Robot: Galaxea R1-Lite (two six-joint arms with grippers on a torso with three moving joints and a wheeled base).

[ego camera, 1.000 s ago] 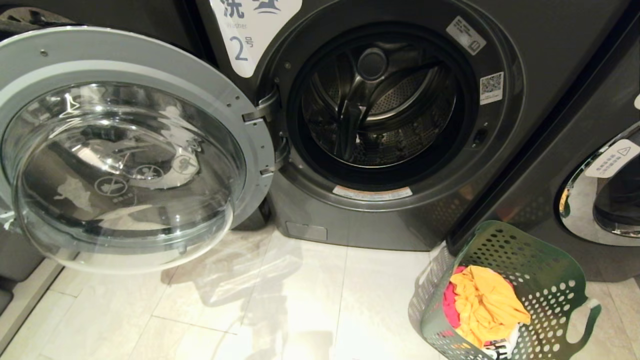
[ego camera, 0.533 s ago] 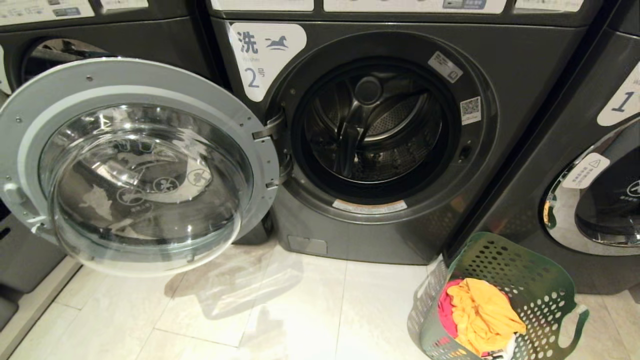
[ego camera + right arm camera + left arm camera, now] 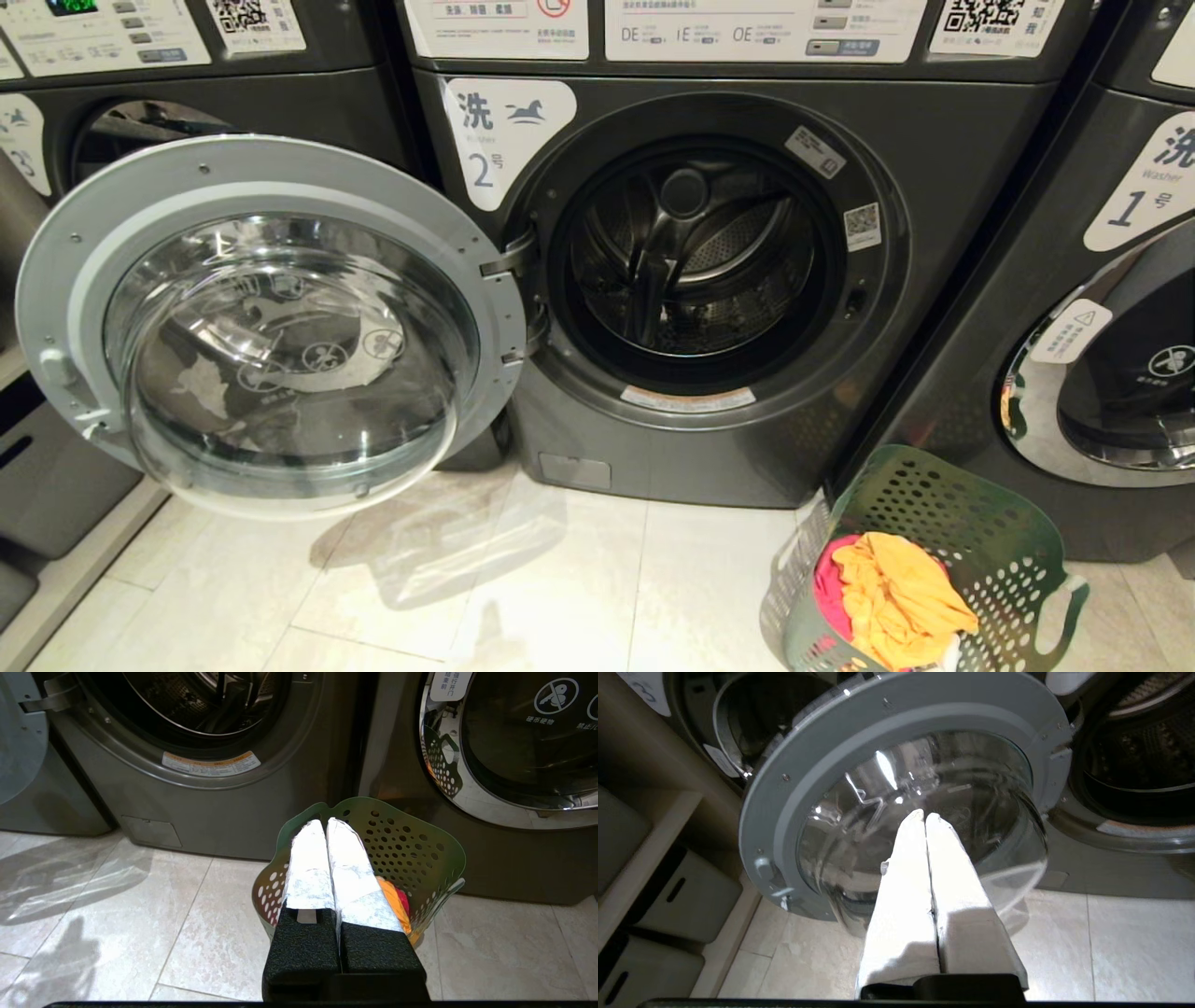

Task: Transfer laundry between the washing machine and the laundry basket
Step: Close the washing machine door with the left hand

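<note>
Washer No. 2 (image 3: 738, 280) stands door open (image 3: 271, 327), drum apparently empty. Laundry (image 3: 896, 597) heaped in green basket (image 3: 1008, 541) on floor at right. Left gripper (image 3: 925, 816), right gripper (image 3: 326, 823): fingers closed, holding nothing. Loading step likely ahead; next move calls for open fingers reaching into basket.

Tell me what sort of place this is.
Most likely a self-service laundromat: a row of like dark grey washers with numbered labels, the open washing machine marked 2, payment-style QR codes on the control panels, and a laundry basket on the tiled floor.
</note>
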